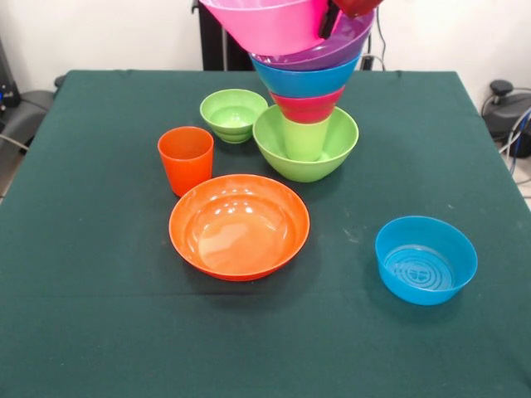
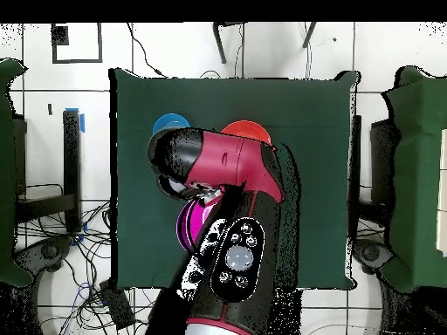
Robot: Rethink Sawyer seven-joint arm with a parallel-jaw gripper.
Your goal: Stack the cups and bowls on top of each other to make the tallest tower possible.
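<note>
The tower stands at the table's far middle: a medium green bowl point(image 1: 332, 153) as base, a lime cup point(image 1: 305, 137) in it, then a small red bowl point(image 1: 307, 107), a blue bowl point(image 1: 304, 80) and a purple bowl point(image 1: 336, 51). A pink bowl point(image 1: 265, 25) sits tilted on top, partly cut by the picture's top edge. My gripper point(image 1: 330, 25) comes down from above and is shut on the pink bowl's right rim. In the overhead view the arm point(image 2: 231, 227) hides the tower; only a bit of the pink bowl point(image 2: 189, 224) shows.
A small green bowl point(image 1: 234, 114) and an orange cup point(image 1: 185, 159) stand left of the tower. A large orange bowl point(image 1: 239, 225) point(image 2: 247, 131) lies in front of it. A second blue bowl point(image 1: 426, 259) point(image 2: 170, 124) sits near right.
</note>
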